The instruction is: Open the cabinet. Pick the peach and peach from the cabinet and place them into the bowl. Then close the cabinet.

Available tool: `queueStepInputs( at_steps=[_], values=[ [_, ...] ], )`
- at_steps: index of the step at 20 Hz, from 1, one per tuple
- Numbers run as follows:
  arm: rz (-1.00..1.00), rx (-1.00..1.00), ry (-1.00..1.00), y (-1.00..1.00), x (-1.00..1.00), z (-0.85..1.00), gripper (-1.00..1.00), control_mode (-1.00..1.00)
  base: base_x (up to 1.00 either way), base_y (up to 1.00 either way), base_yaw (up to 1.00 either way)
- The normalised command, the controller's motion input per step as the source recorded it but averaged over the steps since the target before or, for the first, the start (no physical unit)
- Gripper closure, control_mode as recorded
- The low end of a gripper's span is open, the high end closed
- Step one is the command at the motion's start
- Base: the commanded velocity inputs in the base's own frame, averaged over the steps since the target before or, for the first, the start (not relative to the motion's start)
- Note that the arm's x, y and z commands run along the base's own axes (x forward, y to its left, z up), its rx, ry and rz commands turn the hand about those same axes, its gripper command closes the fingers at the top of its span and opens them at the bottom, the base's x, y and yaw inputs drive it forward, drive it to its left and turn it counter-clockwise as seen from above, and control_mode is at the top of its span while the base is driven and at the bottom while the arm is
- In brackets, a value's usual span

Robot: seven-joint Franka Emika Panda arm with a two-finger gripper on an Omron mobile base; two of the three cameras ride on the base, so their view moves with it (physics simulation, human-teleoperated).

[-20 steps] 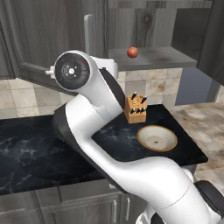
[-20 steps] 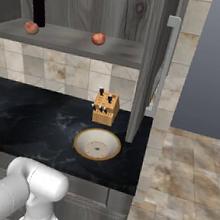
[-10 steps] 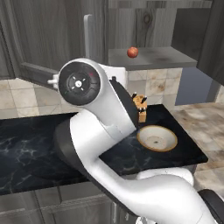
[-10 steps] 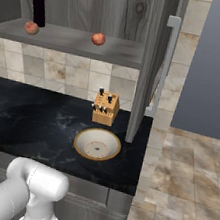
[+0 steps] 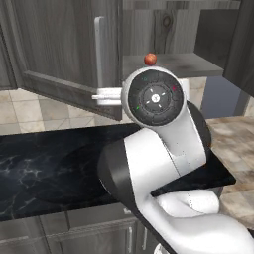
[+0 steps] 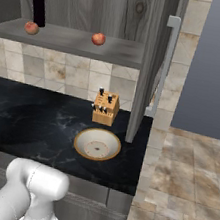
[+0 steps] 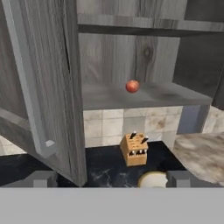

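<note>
The dark grey-brown wood-grain wall cabinet (image 7: 131, 57) stands open in front of my gripper (image 7: 111, 178), both panelled doors swung out. The left door with its long vertical silver bar handle (image 7: 26, 83) hangs close on my left, just beside my left fingertip (image 7: 41, 178), and I am not touching it. My jaws are spread wide and hold nothing.

Straight ahead and above my fingers, on the grey shelf (image 7: 144, 94), sits the small round red-orange peach (image 7: 132, 86). From the right base view I can see the paler pinkish-tan peach (image 6: 31, 28) further along the same shelf to the left, just beside a dark wine bottle (image 6: 38, 3). Below the shelf and near my fingertips, the tan wooden knife block (image 7: 134, 148) stands upright on the black marbled counter (image 7: 105, 168), and the shallow round bowl with the tan wood-coloured rim and pale cream inside (image 7: 154, 179) lies just beyond my right fingertip, empty.

I judge the opening step done and the first pick now in hand. The next move calls for me to rise and reach forward to shelf height, keeping clear of the left door's edge, then bring my open jaws around the red-orange peach from the front. It is round and sits free on a flat shelf, so a nudge could roll it; I should close squarely across its middle.
</note>
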Motion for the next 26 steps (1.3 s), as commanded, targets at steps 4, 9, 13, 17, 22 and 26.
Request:
queueStepInputs(
  at_steps=[4, 9, 13, 17, 22, 26],
  values=[
    [0.08, 0.07, 0.02, -0.5, 0.0, 0.0, -1.0, -1.0, 0.0, 0.0, 0.0],
    [0.21, 0.26, 0.21, -0.25, 0.0, 0.0, -1.0, -1.0, 0.0, 0.0, 0.0],
    [0.3, 0.33, 0.23, -0.18, 0.19, 0.0, -1.0, -1.0, 0.0, 0.0, 0.0],
    [0.27, 0.32, 0.18, -0.08, 0.26, 0.0, -1.0, -1.0, 0.0, 0.0, 0.0],
    [0.25, 0.25, 0.06, -0.01, 0.44, -0.15, -1.0, -1.0, 0.0, 0.0, 0.0],
    [0.24, 0.19, 0.0, 0.0, 0.56, -0.41, -1.0, -1.0, 0.0, 0.0, 0.0]
  ],
)
